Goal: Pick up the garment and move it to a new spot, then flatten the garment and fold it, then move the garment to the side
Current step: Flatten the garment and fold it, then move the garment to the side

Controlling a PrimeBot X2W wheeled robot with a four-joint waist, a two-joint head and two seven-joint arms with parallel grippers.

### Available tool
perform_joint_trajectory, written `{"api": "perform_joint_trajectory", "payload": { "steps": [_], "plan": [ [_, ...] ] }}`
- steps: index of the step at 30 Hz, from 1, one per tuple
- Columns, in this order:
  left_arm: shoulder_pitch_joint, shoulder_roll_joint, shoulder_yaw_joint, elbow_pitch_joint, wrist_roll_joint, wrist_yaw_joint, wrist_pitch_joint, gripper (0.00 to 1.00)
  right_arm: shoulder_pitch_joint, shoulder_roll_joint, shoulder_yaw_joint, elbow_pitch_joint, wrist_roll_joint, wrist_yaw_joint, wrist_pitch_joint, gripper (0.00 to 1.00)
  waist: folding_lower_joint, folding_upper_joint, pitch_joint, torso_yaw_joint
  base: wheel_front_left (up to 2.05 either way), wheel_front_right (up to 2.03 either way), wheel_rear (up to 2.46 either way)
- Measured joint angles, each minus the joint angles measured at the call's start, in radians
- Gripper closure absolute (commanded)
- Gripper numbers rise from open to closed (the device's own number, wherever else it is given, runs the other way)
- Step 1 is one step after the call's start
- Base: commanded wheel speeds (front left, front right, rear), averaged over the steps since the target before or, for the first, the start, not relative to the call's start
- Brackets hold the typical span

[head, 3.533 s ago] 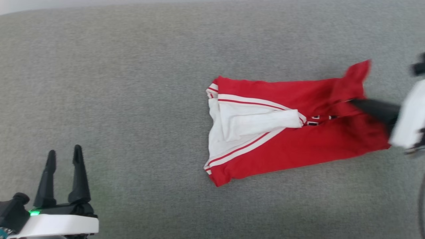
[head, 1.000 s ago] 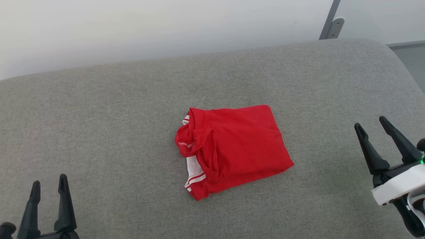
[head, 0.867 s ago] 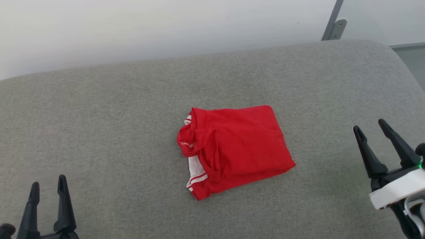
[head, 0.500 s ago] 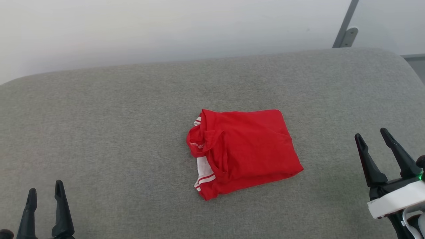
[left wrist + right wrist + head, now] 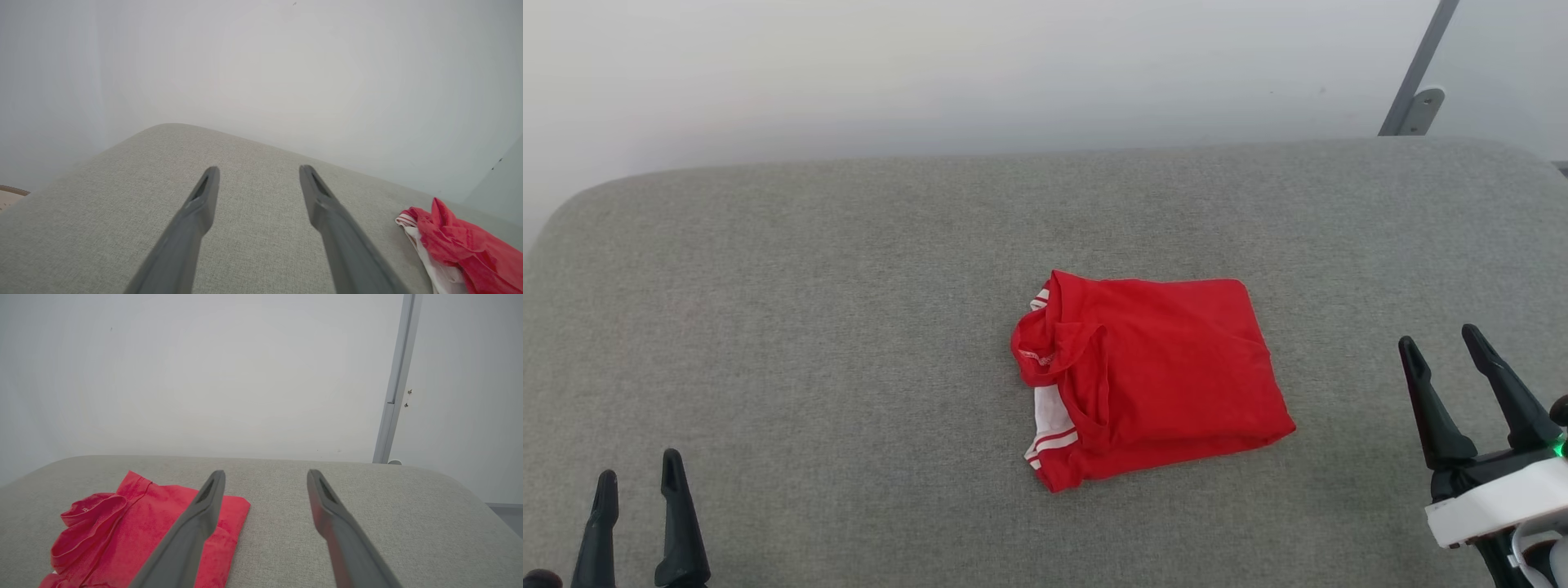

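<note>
Left gripper [image 5: 637, 465] is down at 8 o'clock in the head view. Its two long, dark, tapered fingers are spread wide with nothing between them, just grey weave showing through the gap. Right gripper [image 5: 1437, 336] sits between 3 and 4 o'clock and it's the same deal: fingers splayed, nothing held, with a white wrist housing and a small green light behind them.

Both are well apart from the shirt [image 5: 1168, 367]. In the right wrist view one finger overlaps the red cloth, but the head view shows clear cushion between them.

The shirt lies near the middle of the cushion [image 5: 809, 327], a touch toward 4 o'clock. It's folded into a chunky, soft-cornered rectangle of plain red knit, with a few shallow creases on top. The long axis runs roughly 9 to 3, rising a little at the 3 end. The neck end points to 9, where the collar bunches up into a loose red loop. Just below that, a strip of white with red-and-white striped trim peeks out from under the top layer.

The cushion is grey, coarse-woven and padded, with rounded corners. Behind it is a plain pale wall [image 5: 931, 73], smooth and matte. A slim grey metal post [image 5: 1419, 75] leans up at 2 o'clock.
</note>
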Motion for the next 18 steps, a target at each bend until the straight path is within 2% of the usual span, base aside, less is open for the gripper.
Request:
{"api": "perform_joint_trajectory", "payload": {
  "steps": [18],
  "plan": [
    [0.007,0.024,-0.053,0.008,0.019,0.000,0.000,0.00,0.008,0.005,-0.002,0.006,0.000,0.000,0.000,0.00,0.0000,-0.0001,-0.007,0.017,0.00,0.00,0.00]
  ]
}}
